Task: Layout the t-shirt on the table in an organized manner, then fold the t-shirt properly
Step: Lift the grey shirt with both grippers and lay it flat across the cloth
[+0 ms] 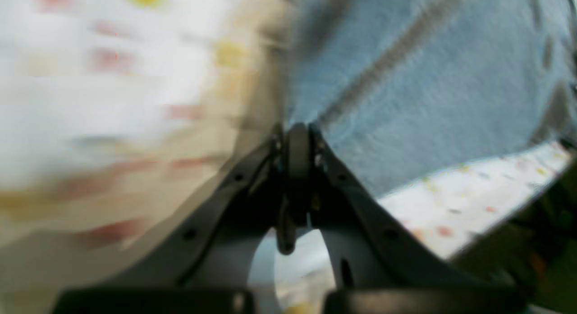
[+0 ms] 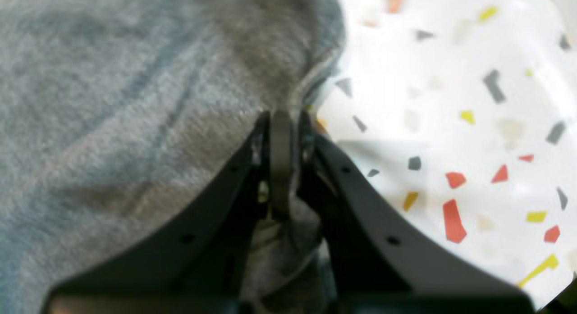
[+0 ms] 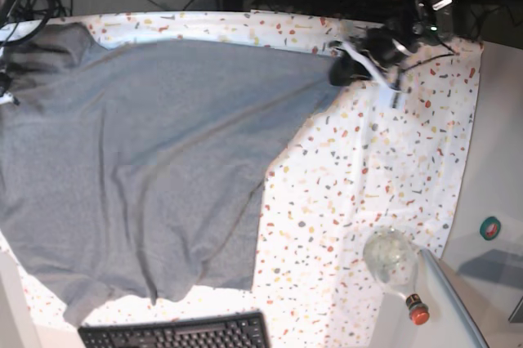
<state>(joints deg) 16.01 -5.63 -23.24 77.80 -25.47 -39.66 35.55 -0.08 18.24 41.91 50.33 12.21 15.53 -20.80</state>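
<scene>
Grey cotton covers most of the speckled worktop (image 3: 392,160) as we look down on it: the t-shirt (image 3: 139,152) lies spread from the far left edge across to the upper middle, its lower hem rumpled just above a black keyboard (image 3: 176,333).

At the left edge of the base view the right arm is all but out of frame. Its wrist camera shows the right gripper (image 2: 283,125) closed on a fold of shirt edge, cloth bunched between the jaws, bare worktop just to one side.

Further right, near the back edge, the left arm reaches in from the top corner, wrist angled down toward the cloth's far tip. The left gripper (image 1: 295,134) is clamped shut at a seam. We judge that it holds the fabric, though blur hides the contact itself.

With both corners pinched, we reckon the spreading step goes best if the two arms draw apart evenly, low over the worktop, so the creases pull out without dragging the hem.

A clear bottle (image 3: 392,262) stands well apart at the lower right.
</scene>
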